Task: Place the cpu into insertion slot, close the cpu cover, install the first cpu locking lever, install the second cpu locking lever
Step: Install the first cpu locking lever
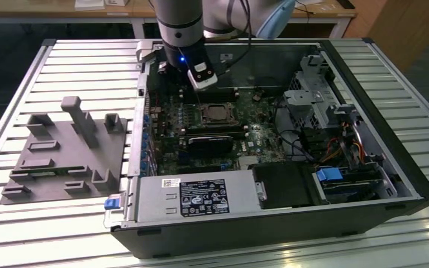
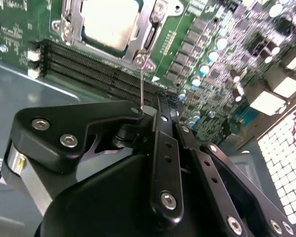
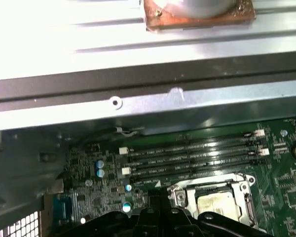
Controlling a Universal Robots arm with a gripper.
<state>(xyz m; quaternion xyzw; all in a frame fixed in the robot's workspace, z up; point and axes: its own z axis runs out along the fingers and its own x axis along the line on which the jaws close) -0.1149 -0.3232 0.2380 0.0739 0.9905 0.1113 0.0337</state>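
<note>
The cpu (image 2: 111, 19) lies with its silver top up in the insertion slot (image 1: 216, 113) on the green board. The cpu cover (image 2: 71, 24) is down around it as a silver frame; both also appear in the first wrist view, cpu (image 3: 214, 202) and cover (image 3: 246, 190). A thin wire cpu locking lever (image 2: 142, 84) rises from the socket's corner straight to my gripper (image 2: 149, 109). The black fingers are drawn together against the lever's end, not gripping it. In the exterior view my gripper (image 1: 198, 92) hangs just above the socket's far side.
Long black memory slots (image 2: 89, 66) run beside the socket. A dark block (image 1: 208, 144) sits nearer the power supply (image 1: 192, 198). A drive cage with cables (image 1: 326, 106) fills the exterior view's right. A grey fixture (image 1: 65, 151) lies outside the case.
</note>
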